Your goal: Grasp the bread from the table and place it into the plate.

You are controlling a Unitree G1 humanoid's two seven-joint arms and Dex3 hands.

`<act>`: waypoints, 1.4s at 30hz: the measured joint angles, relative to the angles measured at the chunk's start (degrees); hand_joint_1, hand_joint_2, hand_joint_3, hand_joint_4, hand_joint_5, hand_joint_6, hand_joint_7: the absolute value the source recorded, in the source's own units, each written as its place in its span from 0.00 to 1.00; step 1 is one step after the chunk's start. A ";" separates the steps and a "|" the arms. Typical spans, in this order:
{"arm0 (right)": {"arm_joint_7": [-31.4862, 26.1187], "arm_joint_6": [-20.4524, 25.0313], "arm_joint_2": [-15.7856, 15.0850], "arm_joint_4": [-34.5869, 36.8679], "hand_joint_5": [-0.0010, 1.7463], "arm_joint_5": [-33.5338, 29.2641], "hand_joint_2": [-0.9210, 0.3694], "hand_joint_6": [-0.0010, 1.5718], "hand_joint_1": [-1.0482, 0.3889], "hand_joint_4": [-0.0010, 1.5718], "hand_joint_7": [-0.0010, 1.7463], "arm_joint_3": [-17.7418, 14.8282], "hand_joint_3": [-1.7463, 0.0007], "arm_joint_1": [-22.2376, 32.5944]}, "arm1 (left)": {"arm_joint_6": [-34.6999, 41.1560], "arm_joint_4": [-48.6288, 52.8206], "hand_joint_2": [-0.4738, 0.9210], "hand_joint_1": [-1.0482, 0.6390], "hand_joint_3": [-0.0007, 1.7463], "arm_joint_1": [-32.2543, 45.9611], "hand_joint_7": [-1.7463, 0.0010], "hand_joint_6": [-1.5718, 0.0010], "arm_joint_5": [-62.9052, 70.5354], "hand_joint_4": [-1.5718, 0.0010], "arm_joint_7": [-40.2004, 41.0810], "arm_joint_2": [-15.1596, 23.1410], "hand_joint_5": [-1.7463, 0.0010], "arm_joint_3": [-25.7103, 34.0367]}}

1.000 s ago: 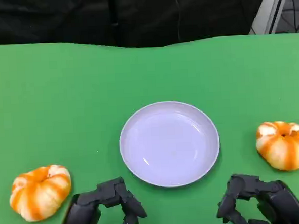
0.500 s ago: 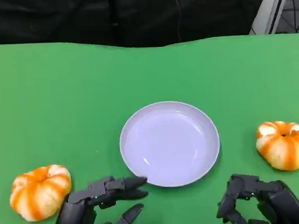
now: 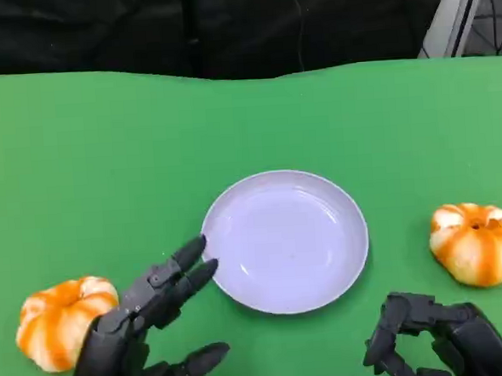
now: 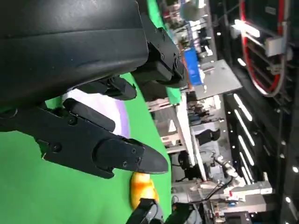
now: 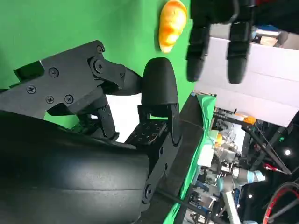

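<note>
So the setup: two breads on the green table (image 3: 103, 146), both round pumpkin-shaped buns, so no real long axis to line up with. The left bread (image 3: 61, 321) sits at the near left, just beside the left hand (image 3: 136, 331) on its outer side. That hand is spread wide, holding nothing, fingers aimed toward the plate (image 3: 284, 240) rather than at the bun, so I'd guess it has to swing left to grab.

The right bread (image 3: 478, 242) is right of the plate, a bit farther out than the right hand (image 3: 430, 335), which looks curled in on nothing, though it's half cut off. One plate, centre, nothing in it.
</note>
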 measured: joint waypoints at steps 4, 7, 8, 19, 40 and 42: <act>0.05 0.00 0.00 0.08 0.90 0.02 0.16 0.52 0.57 0.51 0.73 0.01 0.60 0.00 | 0.01 -2.95 1.00 0.20 0.11 1.03 1.00 0.80 1.99 0.76 0.72 0.50 1.00 0.91; 0.07 0.00 0.00 0.16 0.90 0.02 0.16 0.52 0.57 0.51 0.74 0.04 0.60 -0.07 | -0.04 -4.58 1.00 0.21 0.10 1.62 1.00 0.82 3.43 0.82 1.41 1.02 1.00 2.19; 0.08 0.00 0.00 0.21 0.90 0.02 0.16 0.52 0.57 0.51 0.74 0.04 0.59 -0.11 | -0.11 -5.40 1.00 0.21 0.09 1.72 1.00 0.82 4.06 0.82 1.75 1.47 1.00 2.92; -0.01 -0.14 0.00 0.79 0.90 -0.11 0.18 0.52 0.56 0.51 0.74 0.03 0.57 -0.63 | 0.08 -9.25 1.00 0.19 0.09 1.91 1.00 0.81 4.25 0.81 2.79 2.93 1.00 5.04; 0.06 -0.18 -0.01 0.78 0.90 -0.02 0.18 0.52 0.56 0.51 0.74 0.09 0.56 -0.59 | 3.63 -14.02 1.00 0.17 0.08 2.27 0.99 0.75 30.27 0.76 19.05 7.74 0.99 15.00; 0.05 -0.17 -0.02 0.74 0.90 -0.05 0.18 0.51 0.56 0.51 0.74 0.09 0.56 -0.58 | 4.19 -14.03 1.00 0.17 0.08 2.27 0.99 0.75 31.25 0.76 19.94 7.92 0.99 14.97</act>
